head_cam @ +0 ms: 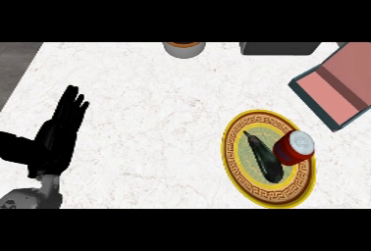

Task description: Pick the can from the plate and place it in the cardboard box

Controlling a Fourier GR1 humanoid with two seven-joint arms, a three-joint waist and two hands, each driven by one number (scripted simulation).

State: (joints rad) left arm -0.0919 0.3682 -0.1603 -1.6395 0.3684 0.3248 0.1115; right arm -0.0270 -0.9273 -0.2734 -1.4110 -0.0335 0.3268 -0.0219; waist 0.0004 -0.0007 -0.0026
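Now we see our left hand (62, 130) at the view's left, fingers straight and up, holding nothing, resting over the white marbled counter (152, 112). Broad bare counter lies between it and the plate (250, 188) on the right. There the can (293, 147) stands upright beside a dark eggplant (262, 158). The box (340, 86) sits just beyond, at the right edge.

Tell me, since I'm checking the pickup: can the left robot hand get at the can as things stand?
Probably not easily. The left robot hand rests open at the view's left, far across bare counter from the can on the plate. Nothing blocks the path.
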